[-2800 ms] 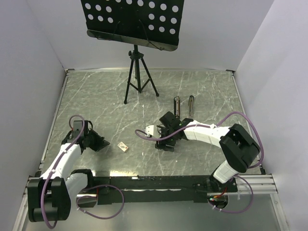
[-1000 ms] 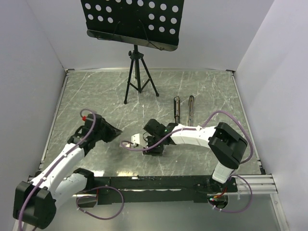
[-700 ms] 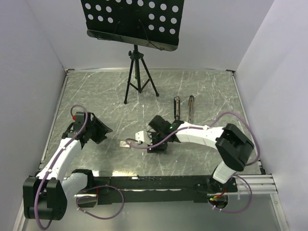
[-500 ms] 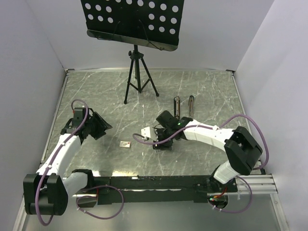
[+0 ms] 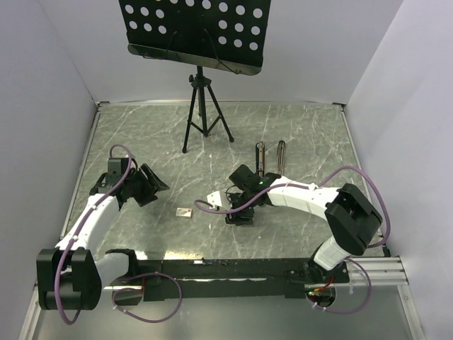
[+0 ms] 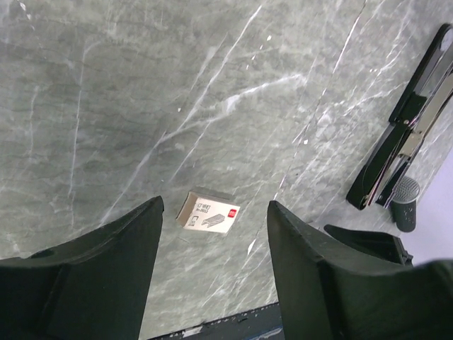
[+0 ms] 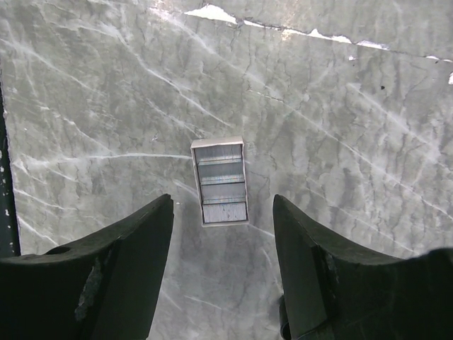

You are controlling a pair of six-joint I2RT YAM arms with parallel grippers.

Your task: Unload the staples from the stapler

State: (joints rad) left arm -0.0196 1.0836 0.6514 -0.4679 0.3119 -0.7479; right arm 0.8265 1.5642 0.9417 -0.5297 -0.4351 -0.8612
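**Ops:** What are you seeing on the near side?

**Me:** I'm looking at the left gripper (image 6: 216, 205) first. It's sitting with its jaws spread wide and nothing between them. The staples (image 6: 209, 213), a small tan block with a red mark, are lying flat on the table (image 5: 141, 127) just past its fingertips, touching neither finger.

**Ops:** Right side?

**Me:** The right gripper (image 7: 222, 205) is hanging open too, holding nothing. Its camera is showing a pale banded piece (image 7: 221, 181) lying flat on the marble ahead of the fingers. I'm not able to tell whether that's the same block from another angle.

**Ops:** Stapler?

**Me:** The stapler (image 5: 281, 156) is lying farther back, behind the right wrist and well apart from the block. It's showing as two black bars side by side, with silvery metal running along them. Neither gripper is touching it. At the far edge a tripod (image 5: 204, 117) is standing with a perforated black music desk (image 5: 191, 28) above it.
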